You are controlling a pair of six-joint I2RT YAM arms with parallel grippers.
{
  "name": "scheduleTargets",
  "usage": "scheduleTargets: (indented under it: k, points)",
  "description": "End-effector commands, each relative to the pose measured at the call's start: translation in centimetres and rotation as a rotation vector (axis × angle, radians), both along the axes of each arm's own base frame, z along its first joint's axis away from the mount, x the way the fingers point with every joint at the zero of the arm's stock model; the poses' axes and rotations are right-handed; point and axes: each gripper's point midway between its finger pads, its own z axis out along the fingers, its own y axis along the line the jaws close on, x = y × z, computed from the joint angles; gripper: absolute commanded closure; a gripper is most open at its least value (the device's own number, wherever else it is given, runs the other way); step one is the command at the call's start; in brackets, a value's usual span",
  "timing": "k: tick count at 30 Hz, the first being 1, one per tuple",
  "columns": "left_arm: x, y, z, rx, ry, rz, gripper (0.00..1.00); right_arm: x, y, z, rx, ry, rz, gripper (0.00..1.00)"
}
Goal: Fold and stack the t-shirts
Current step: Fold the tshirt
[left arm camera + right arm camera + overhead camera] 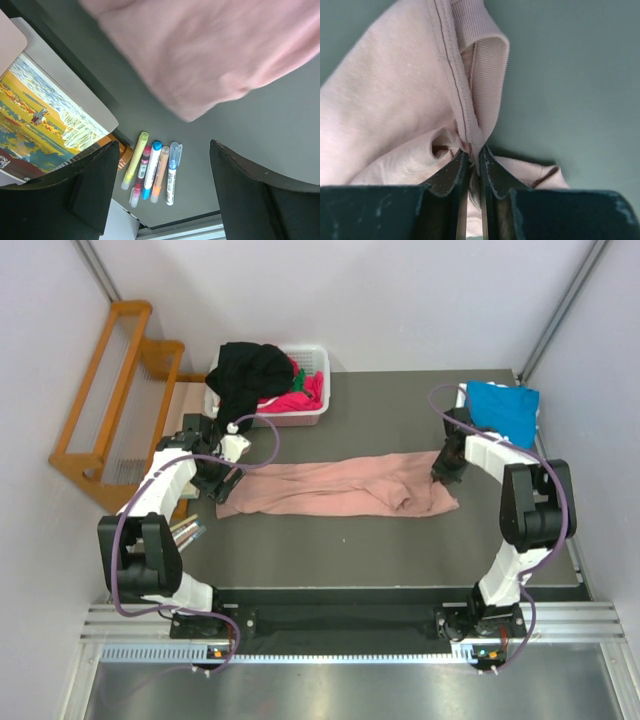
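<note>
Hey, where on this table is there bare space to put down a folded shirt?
The widest bare table lies between the pink shirt and the near edge. A smaller patch sits behind that shirt, between the basket and the blue shirt. Crowded by the left gripper and markers, and by the right gripper.

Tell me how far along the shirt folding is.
Early on. Done: a blue shirt sits at the far right corner. In hand: the pink shirt, spread out, right gripper pinching its collar, left gripper open by its other end. Left: folding it, plus shirts in the basket.
</note>
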Motion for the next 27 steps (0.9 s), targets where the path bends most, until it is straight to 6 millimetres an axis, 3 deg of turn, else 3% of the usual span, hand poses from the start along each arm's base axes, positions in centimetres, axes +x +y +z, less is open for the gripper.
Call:
scheduleTargets:
  k: [1, 6, 12, 18, 24, 27]
  points:
    - [0.1, 0.0, 1.1, 0.005, -0.035, -0.017, 0.23, 2.7, -5.2, 5.3, -0.108, -0.122, -0.113, 1.00]
    - [0.4, -0.3, 1.4, -0.010, -0.048, -0.013, 0.23, 3.9, -5.6, 5.4, -0.081, -0.119, -0.115, 1.00]
    - [2.6, -2.8, 1.7, -0.154, -0.096, 0.031, 0.22, 3.4, -3.8, 3.3, -0.030, -0.092, -0.079, 1.00]
    - [2.7, -7.0, -1.5, -0.132, -0.076, -0.066, 0.20, 2.7, -2.7, 2.1, -0.021, -0.072, -0.051, 1.00]
    - [2.2, -8.6, -5.3, -0.105, 0.015, -0.085, 0.20, 2.9, -1.5, 2.0, -0.014, -0.072, -0.023, 1.00]
    - [2.0, -8.5, -6.1, -0.099, 0.037, -0.080, 0.21, 2.9, -1.3, 2.2, -0.011, -0.078, -0.016, 1.00]
